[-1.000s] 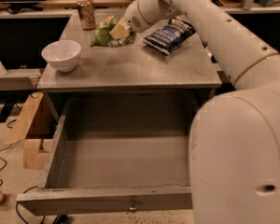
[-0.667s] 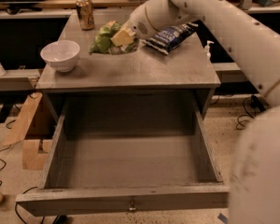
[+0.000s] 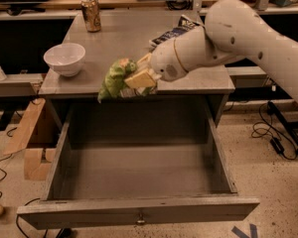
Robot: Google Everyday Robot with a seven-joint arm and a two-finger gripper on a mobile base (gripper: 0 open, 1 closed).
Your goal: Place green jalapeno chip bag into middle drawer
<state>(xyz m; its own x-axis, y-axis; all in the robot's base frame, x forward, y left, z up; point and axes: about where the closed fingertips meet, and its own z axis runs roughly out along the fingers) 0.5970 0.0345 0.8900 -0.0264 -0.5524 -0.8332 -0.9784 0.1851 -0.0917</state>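
Hanging in the tool (image 3: pixel 139 79) above middle drawer (image 3: pixel 139 213): green jalapeno chip bag (image 3: pixel 112 78)

There is only one camera. It looks from high in front of the furniture, tilted down, and stands rather near. The open middle drawer (image 3: pixel 139 213) fills the lower half and the tabletop (image 3: pixel 124 33) the upper half. The arm (image 3: pixel 248 29) enters from the right edge. The pincer (image 3: pixel 140 78), gripping the green jalapeno chip bag (image 3: pixel 113 78), is near the centre.
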